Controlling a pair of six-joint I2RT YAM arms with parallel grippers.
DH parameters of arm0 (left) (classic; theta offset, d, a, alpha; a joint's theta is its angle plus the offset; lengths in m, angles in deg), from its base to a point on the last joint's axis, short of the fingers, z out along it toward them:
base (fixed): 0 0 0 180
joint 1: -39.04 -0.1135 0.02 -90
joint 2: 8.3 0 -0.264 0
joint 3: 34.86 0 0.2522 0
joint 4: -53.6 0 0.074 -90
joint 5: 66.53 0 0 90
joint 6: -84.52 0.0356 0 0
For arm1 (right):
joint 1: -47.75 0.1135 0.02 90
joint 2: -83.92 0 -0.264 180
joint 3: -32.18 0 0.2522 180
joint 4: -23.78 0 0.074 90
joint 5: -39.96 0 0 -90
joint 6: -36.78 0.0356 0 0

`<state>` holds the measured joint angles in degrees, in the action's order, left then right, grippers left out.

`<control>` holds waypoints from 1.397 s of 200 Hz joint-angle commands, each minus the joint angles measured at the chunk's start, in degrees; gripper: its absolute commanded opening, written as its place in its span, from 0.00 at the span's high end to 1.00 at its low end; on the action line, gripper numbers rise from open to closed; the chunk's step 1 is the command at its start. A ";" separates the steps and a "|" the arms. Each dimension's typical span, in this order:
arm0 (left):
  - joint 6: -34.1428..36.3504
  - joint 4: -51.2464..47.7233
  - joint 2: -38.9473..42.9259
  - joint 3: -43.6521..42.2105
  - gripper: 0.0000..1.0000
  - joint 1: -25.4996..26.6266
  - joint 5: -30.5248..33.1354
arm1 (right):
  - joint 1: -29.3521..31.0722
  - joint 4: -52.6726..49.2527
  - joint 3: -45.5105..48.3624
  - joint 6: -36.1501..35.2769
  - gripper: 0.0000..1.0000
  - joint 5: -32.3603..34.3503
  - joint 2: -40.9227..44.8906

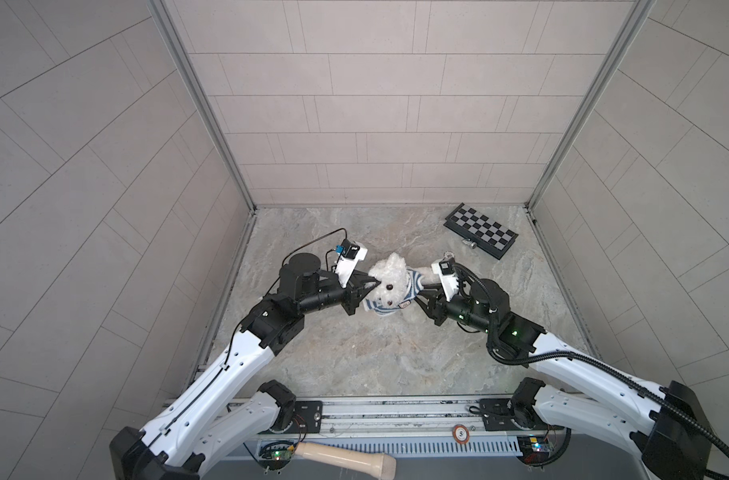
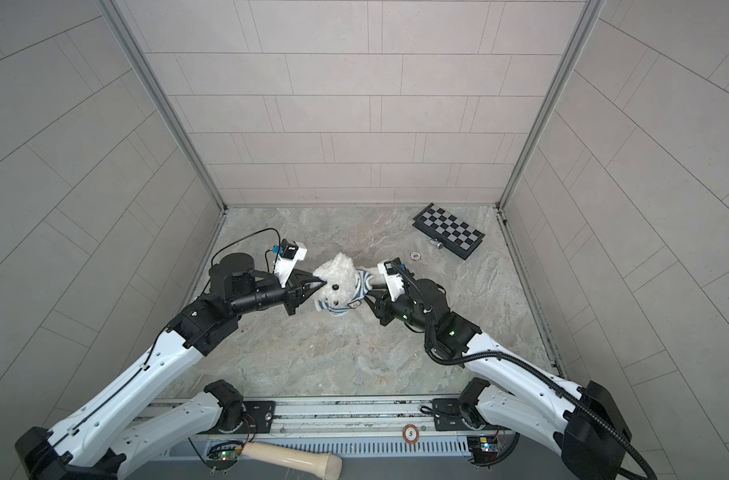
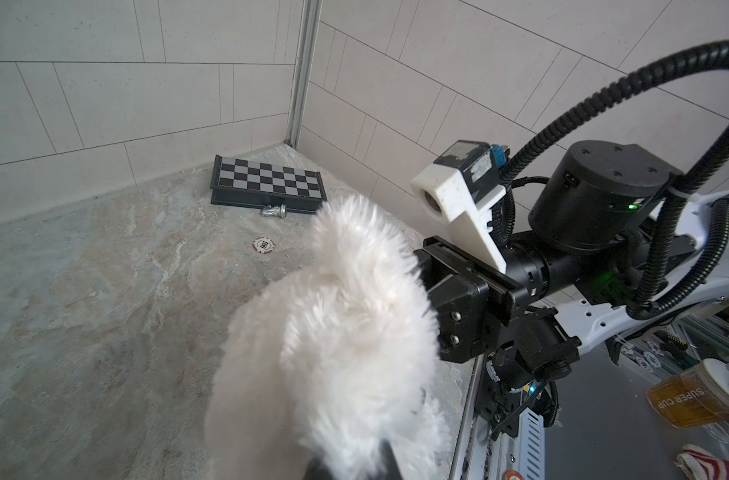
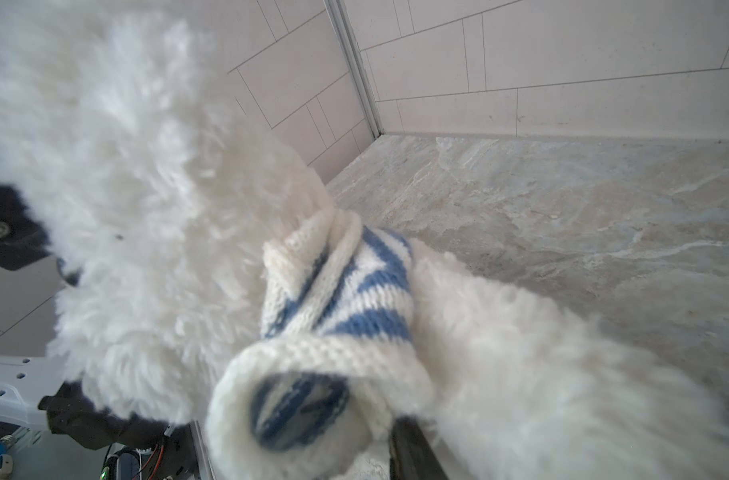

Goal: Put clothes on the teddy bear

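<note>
Find the teddy bear (image 1: 390, 279) at the centre of both top views, strung between the arms over the marble worktop (image 1: 354, 353), striped shirt (image 1: 412, 286) bunched round its neck. Note the left pincer (image 1: 372, 285) pressed together, seemingly on head fur beside the eye. Cannot tell the state of the right pincer (image 1: 417, 296), spread or clamped on knit: hidden under camera and cloth. For the step in hand, judged as drawing the shirt down the body, pull the hem slowly away from the head and anchor the head against slipping. Turn to the right wrist view for a cuffed opening (image 4: 298, 407) at lower centre, unseen from above. Expect only fur, no shirt, in the left wrist view, plus a cup (image 3: 683, 405) marked SUPER CUP at lower right.
</note>
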<state>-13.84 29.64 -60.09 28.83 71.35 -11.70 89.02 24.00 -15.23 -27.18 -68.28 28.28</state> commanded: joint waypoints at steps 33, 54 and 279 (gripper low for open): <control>-0.27 3.79 1.07 -1.32 1.00 -0.15 -4.05 | 2.01 8.29 -3.50 1.99 0.70 -0.63 -3.27; -0.10 3.62 1.51 -1.59 1.00 -0.14 -4.68 | 2.14 10.71 -3.53 2.82 0.69 -0.87 -4.74; -0.03 2.32 6.73 -4.15 1.00 -0.50 -3.75 | 1.05 -8.30 -4.19 -6.56 1.00 8.97 1.53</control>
<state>-14.99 32.09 -55.13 24.72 70.94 -14.04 90.69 23.71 -17.69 -30.41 -63.49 28.28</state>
